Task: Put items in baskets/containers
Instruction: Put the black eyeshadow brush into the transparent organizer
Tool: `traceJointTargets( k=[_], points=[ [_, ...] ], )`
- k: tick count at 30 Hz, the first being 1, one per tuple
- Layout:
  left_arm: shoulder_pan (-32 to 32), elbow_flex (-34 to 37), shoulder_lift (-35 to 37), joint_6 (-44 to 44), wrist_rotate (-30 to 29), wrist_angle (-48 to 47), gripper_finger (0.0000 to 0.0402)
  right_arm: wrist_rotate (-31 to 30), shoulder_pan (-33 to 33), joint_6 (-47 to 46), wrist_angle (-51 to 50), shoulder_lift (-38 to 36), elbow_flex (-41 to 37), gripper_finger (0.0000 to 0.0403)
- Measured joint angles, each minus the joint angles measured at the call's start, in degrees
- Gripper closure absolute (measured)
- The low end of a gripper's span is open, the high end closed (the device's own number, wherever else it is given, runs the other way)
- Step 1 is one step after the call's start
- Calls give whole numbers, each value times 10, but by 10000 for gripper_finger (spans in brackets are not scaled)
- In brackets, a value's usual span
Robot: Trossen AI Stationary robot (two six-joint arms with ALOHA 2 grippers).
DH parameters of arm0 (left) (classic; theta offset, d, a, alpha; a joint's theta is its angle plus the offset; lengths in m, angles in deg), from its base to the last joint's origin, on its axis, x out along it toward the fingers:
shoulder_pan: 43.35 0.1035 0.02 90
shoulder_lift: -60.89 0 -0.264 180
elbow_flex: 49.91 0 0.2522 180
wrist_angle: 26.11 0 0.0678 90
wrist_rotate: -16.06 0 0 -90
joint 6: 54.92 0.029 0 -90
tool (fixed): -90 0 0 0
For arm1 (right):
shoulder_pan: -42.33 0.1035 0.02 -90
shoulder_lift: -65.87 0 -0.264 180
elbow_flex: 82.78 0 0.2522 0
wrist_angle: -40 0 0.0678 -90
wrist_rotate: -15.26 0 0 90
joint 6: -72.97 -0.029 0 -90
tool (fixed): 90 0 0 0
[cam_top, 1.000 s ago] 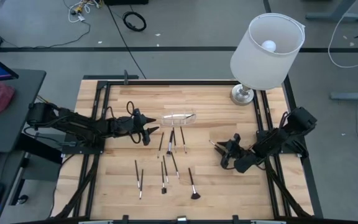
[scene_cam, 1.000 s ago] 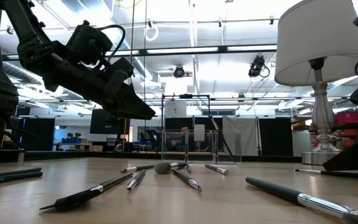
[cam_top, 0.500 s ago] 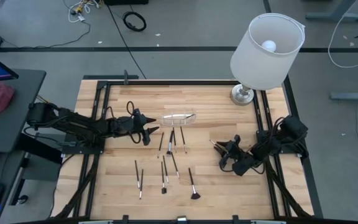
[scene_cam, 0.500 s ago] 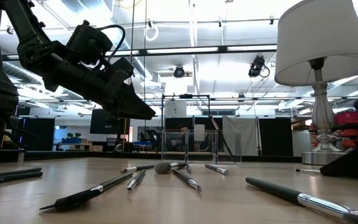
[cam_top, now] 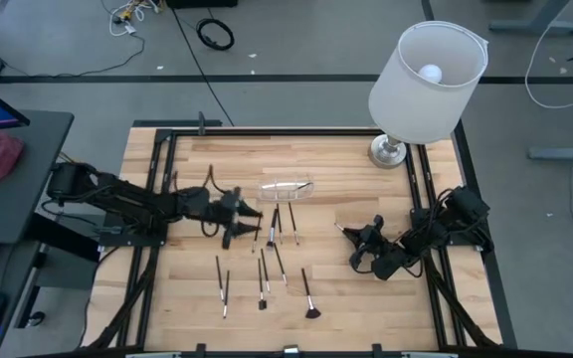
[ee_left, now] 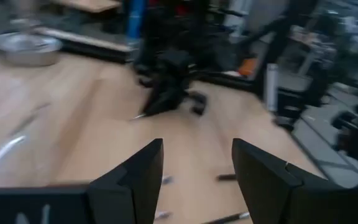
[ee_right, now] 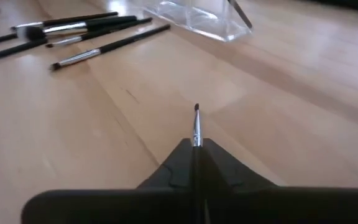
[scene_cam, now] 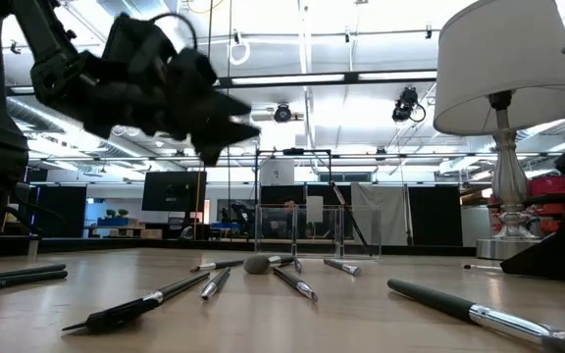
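Several thin makeup brushes [cam_top: 271,251] with dark handles and silver ferrules lie flat on the wooden table, at its middle. They also show in the low view [scene_cam: 263,275]. The clear plastic container [cam_top: 286,188] stands upright just beyond them. My left gripper [cam_top: 248,223] is open and empty, raised above the table to the left of the brushes; its fingers [ee_left: 143,174] show in the left wrist view. My right gripper [cam_top: 363,246] is low over the table, to the right of the brushes, shut on one small brush [ee_right: 196,124]. My right gripper pinches the small brush between its two shut fingers [ee_right: 176,163]. The brush lies along the fingers. Its silver ferrule [ee_right: 196,135] and dark tip stick out past the fingertips, toward the table's far left. The handle is hidden inside the gripper. The brush is about level, low over the table.
A lamp with a white shade [cam_top: 428,70] and a metal base [cam_top: 388,151] stands at the table's far right corner. Dark rails [cam_top: 162,189] run along the left and right sides. Bare wood [cam_top: 346,298] lies near the front edge.
My left gripper has gone a little toward the table's right and near edges, toward the brushes. It has risen and tipped from slanting downward to nearly level. My right arm has drawn in a little while its gripper keeps its place with the brush.
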Motion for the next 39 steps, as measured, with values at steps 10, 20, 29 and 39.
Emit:
traceJointTargets(
  k=[10, 20, 29, 39],
  points=[
    [-27, -145, -215, 93, -63, -8, 234, 83, -77, 151, 116, 0, 14, 392],
    [-13, -315, -369, 149, -31, -124, 234, 245, -132, 308, 179, -2, 85, 392],
    [-13, -368, -377, 174, 5, -216, 234, 282, -147, 324, 180, -3, 101, 393],
    [-10, -368, -377, 180, 2, -226, 238, 290, -148, 339, 211, -3, 102, 392]
  ],
)
